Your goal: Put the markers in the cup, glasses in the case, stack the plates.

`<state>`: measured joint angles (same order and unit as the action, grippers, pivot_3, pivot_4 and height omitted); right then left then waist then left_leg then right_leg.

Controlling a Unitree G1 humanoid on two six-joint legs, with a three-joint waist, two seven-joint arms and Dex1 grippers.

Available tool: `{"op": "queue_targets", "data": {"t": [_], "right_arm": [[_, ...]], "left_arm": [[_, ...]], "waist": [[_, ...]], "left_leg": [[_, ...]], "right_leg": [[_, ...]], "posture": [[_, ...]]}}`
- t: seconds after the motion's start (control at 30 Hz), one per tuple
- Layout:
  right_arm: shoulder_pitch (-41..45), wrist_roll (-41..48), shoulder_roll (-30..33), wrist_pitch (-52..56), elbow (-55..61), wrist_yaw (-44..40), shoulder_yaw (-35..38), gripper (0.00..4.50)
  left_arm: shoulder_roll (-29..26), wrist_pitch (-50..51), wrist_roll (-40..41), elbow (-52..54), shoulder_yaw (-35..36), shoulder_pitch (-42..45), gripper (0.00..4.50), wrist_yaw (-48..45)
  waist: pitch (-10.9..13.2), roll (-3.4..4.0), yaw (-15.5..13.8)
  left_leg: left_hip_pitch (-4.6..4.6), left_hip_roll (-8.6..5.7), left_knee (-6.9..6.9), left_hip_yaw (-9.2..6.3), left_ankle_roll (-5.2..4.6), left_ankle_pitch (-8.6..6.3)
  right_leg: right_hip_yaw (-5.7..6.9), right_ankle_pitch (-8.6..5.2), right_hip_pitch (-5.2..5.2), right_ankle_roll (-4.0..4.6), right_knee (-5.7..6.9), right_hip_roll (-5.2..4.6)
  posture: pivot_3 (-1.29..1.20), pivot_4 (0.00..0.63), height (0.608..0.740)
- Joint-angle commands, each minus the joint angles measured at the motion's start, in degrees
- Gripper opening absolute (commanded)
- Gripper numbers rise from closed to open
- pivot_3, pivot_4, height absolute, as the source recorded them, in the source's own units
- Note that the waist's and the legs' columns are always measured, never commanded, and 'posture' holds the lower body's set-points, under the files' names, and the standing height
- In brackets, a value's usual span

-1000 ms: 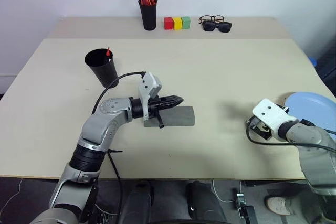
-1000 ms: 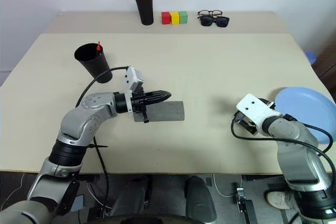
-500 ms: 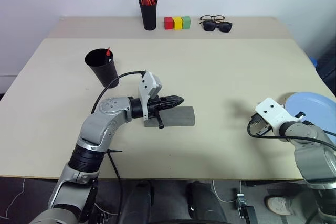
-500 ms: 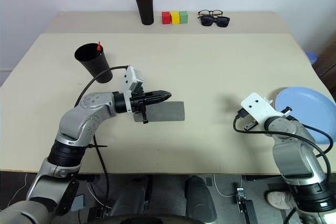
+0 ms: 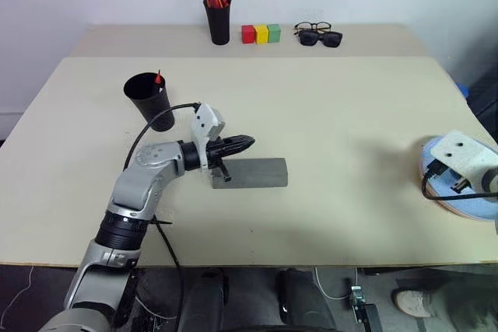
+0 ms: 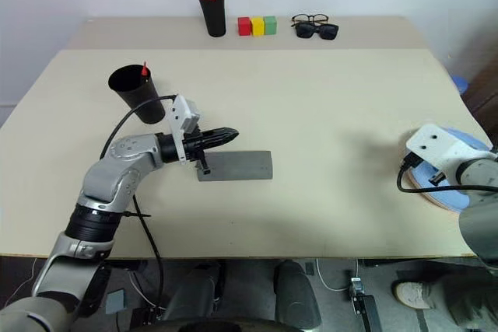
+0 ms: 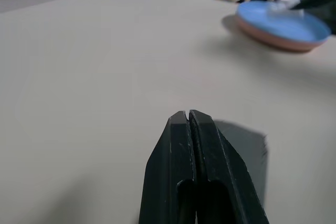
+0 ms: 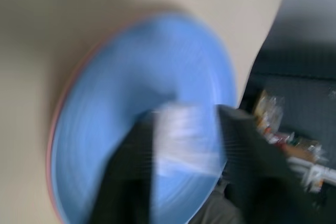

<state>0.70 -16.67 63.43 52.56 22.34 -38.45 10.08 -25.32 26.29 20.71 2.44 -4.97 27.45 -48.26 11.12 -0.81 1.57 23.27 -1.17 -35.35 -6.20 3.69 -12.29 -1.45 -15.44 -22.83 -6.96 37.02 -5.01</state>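
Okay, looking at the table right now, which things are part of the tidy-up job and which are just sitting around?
Part of the job:
wide black tapered cup, a red-tipped marker in it
closed grey rectangular case
light blue plate stacked on pink plate

Just lying about:
narrow black pen holder
red, yellow and green blocks
black-rimmed glasses and sunglasses

You see a matt beige table, a matt black plastic cup, a smooth grey hard-shell case, a glossy light blue plate.
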Motion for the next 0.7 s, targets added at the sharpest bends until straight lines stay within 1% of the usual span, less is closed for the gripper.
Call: {"op": "queue_targets", "data": {"t": [0.03, 0.1, 0.17, 0.27, 0.37, 0.47, 0.53, 0.7], "right_arm": [[5.1, 2.4, -4.1, -7.6, -2.4, 3.6, 1.4, 3.36], [8.9, 8.1, -11.4, -16.0, -4.6, 5.0, 2.9, 3.36], [10.9, 13.3, -17.0, -22.5, -6.0, 4.2, 4.2, 3.36], [12.8, 21.0, -22.3, -23.9, -7.6, 0.4, 4.8, 3.36], [14.7, 27.9, -26.1, -24.3, -9.6, -2.9, 4.5, 3.36], [16.1, 31.6, -27.6, -24.8, -12.4, -5.0, 3.5, 3.36], [16.2, 30.9, -27.2, -26.9, -13.8, -6.3, 1.2, 3.36], [19.2, 29.8, -28.3, -31.0, -18.8, -6.6, -2.6, 3.36]], "left_arm": [[-1.5, -2.5, -0.5, 3.3, 5.4, -2.2, 0.0, 3.6], [-3.0, -3.2, -0.8, 5.5, 10.9, -6.6, 0.0, 7.6], [-4.3, -3.6, -0.7, 7.9, 15.2, -11.0, 0.0, 10.2], [-6.1, -4.4, -1.1, 11.3, 20.7, -17.0, 0.0, 13.1], [-7.6, -4.6, -0.8, 13.2, 26.4, -21.9, 0.0, 15.3], [-8.2, -4.4, -1.0, 15.1, 28.6, -25.4, 0.0, 16.6], [-8.3, -4.4, -1.5, 16.2, 28.7, -27.0, 0.0, 17.0], [-7.3, -4.4, -1.7, 18.0, 27.6, -27.9, 0.0, 18.8]], "waist": [[0.0, 0.01, 0.5], [0.0, -0.04, 1.1], [0.0, -0.03, 1.1], [0.0, -0.02, 0.8], [0.0, -0.04, 0.2], [0.0, -0.04, -0.5], [0.0, -0.05, -0.9], [0.0, -0.04, -0.7]], "left_leg": [[0.0, 0.01, 0.01, -0.01, 0.0, 0.0], [0.0, 0.01, -0.01, -0.02, 0.0, 0.0], [-0.02, 0.04, 0.08, -0.03, 0.0, 0.0], [0.0, 0.02, 0.1, -0.08, 0.0, 0.0], [0.04, -0.05, 0.03, -0.07, 0.0, 0.0], [0.02, -0.04, 0.0, -0.08, 0.0, 0.0], [0.02, -0.05, 0.01, -0.07, 0.01, 0.0], [0.02, -0.03, 0.03, -0.06, 0.01, 0.0]], "right_leg": [[0.0, 0.0, 0.0, 0.0, 0.02, 0.01], [0.0, 0.0, 0.03, 0.0, 0.01, 0.01], [0.0, 0.0, 0.02, 0.0, 0.03, 0.02], [0.01, 0.0, -0.01, 0.01, 0.06, 0.01], [0.02, 0.01, 0.03, -0.01, 0.01, -0.05], [0.02, 0.01, 0.07, -0.01, -0.04, -0.04], [0.02, 0.0, 0.06, 0.0, -0.05, -0.06], [0.02, 0.0, 0.04, 0.01, -0.06, -0.04]], "posture": [[0.0, 0.15, 0.74], [0.0, 0.15, 0.74], [0.0, 0.15, 0.74], [0.0, 0.15, 0.74], [0.0, 0.15, 0.74], [0.0, 0.15, 0.74], [0.0, 0.15, 0.74], [0.0, 0.15, 0.74]]}}
